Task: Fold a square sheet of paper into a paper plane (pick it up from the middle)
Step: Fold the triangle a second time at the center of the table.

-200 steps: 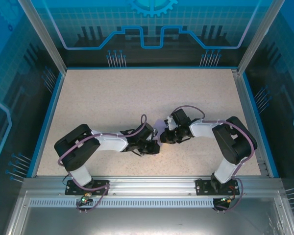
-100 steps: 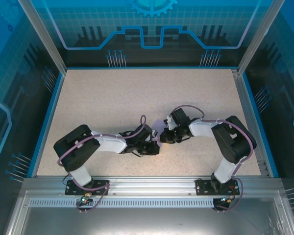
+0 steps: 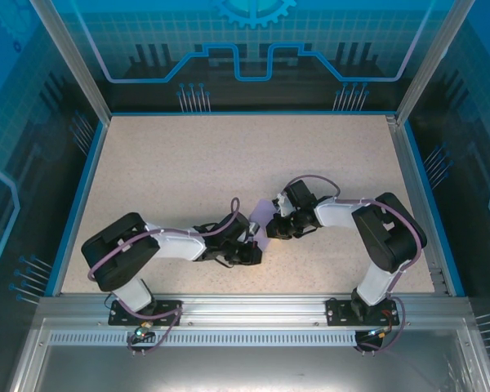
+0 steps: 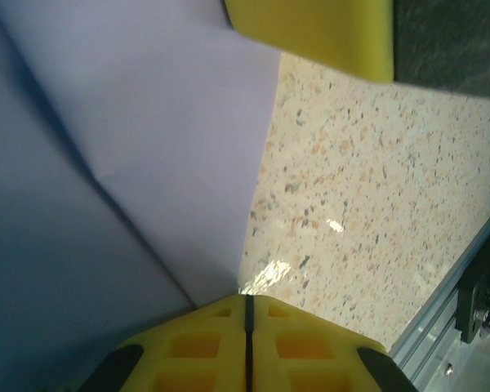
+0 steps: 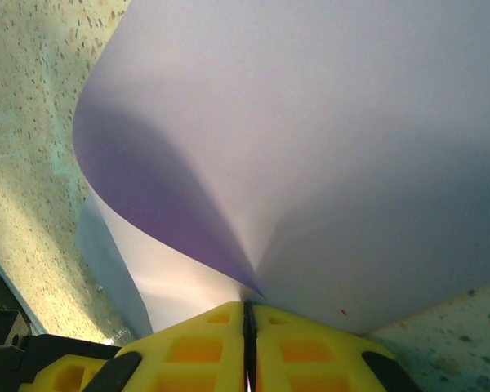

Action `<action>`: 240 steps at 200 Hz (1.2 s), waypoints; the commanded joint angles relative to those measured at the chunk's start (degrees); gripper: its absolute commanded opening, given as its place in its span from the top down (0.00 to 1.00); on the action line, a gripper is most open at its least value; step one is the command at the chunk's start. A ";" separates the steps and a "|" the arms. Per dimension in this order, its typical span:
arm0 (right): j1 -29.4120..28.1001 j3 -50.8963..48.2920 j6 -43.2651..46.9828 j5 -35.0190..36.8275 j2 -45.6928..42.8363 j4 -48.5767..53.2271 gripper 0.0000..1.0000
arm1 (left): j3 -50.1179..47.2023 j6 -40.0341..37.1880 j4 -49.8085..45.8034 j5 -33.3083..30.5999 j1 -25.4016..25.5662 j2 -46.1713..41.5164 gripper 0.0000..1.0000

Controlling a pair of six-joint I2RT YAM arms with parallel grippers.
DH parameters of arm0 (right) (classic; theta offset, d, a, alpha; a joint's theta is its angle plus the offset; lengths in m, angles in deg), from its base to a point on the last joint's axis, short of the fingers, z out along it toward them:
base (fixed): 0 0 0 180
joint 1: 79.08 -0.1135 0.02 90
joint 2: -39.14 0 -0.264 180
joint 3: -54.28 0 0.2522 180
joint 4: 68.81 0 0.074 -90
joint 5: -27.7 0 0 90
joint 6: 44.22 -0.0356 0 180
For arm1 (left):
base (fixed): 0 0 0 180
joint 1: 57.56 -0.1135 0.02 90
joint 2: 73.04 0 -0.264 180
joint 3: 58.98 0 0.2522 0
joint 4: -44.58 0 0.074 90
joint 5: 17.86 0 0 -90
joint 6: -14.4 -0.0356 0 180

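The square sheet of paper (image 3: 260,229) is lavender and shows as a small patch between the two wrists near the table's middle. In the left wrist view the paper (image 4: 139,155) has a fold line, and one corner runs into my left gripper (image 4: 247,299), which is shut on it. A yellow finger (image 4: 314,33) of the other gripper sits at the paper's far edge. In the right wrist view the paper (image 5: 310,139) curves upward in a bowed loop from my right gripper (image 5: 247,306), shut on its edge. From above, the left gripper (image 3: 251,247) and right gripper (image 3: 271,229) stand close together.
The speckled beige table (image 3: 188,163) stretches away behind the arms, bounded by blue edging and a metal frame. An aluminium rail (image 4: 457,286) runs along the near edge, close to the left wrist. Part of the left arm's black and yellow body (image 5: 49,367) lies low beside the right gripper.
The left arm has drawn back toward the near edge and slightly left, pulling its gripper away from the right one. A strip of lavender paper now shows between them. The right arm has barely moved.
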 commanded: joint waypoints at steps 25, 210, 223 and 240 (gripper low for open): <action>-0.61 -1.59 1.58 6.46 3.55 4.65 0.91 | 0.15 -1.67 -7.64 3.79 1.10 -4.69 0.91; -1.20 -1.90 2.38 6.49 2.40 4.67 0.91 | 10.30 -4.83 -3.08 -2.37 -8.87 7.20 0.92; -1.19 -1.96 2.58 6.63 2.42 4.89 0.91 | 10.62 -4.92 -3.81 -3.32 -9.15 7.73 0.92; -1.22 -1.95 2.80 6.99 2.36 5.11 0.91 | 10.75 -4.82 -4.51 -4.45 -9.75 7.99 0.92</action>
